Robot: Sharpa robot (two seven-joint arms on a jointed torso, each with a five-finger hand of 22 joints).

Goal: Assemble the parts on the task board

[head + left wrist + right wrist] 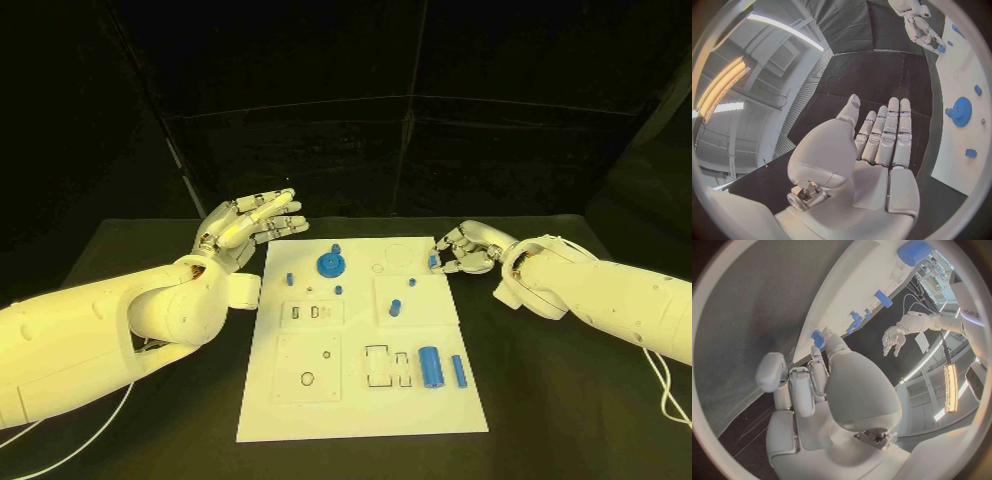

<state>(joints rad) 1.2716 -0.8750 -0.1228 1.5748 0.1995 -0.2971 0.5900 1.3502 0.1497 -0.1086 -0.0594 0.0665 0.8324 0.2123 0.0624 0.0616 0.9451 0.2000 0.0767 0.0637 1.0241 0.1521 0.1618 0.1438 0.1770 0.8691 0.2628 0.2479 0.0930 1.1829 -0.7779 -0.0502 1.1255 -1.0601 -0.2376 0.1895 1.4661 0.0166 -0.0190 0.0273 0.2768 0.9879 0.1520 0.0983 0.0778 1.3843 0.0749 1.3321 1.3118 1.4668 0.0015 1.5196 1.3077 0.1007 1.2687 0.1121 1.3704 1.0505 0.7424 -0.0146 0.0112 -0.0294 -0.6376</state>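
Right hand [469,250] sits at the task board's [361,420] edge, on the far part of its right side, fingers curled toward a small blue part [433,261] that lies at that rim. In the right wrist view the fingertips [819,351] meet this blue part [817,337], touching or pinching it; whether it is truly gripped I cannot tell.

Left hand [248,226] is raised off the far left corner of the board, above the desk [144,250], palm facing sideways and fingers straight and slightly apart, holding nothing. Its wrist view shows the open palm [873,165] with the fingers [892,130] stretched side by side over the dark desk.

Just beside the left hand, toward the board's middle, stands a blue gear [332,265] with small blue pieces near it. Nearer the robot than the right hand, on the board's right half, lie a blue cylinder [430,366] and a slim blue bar [459,371] side by side, next to rectangular cut-outs. Between them and the right hand rests another small blue piece [394,309].
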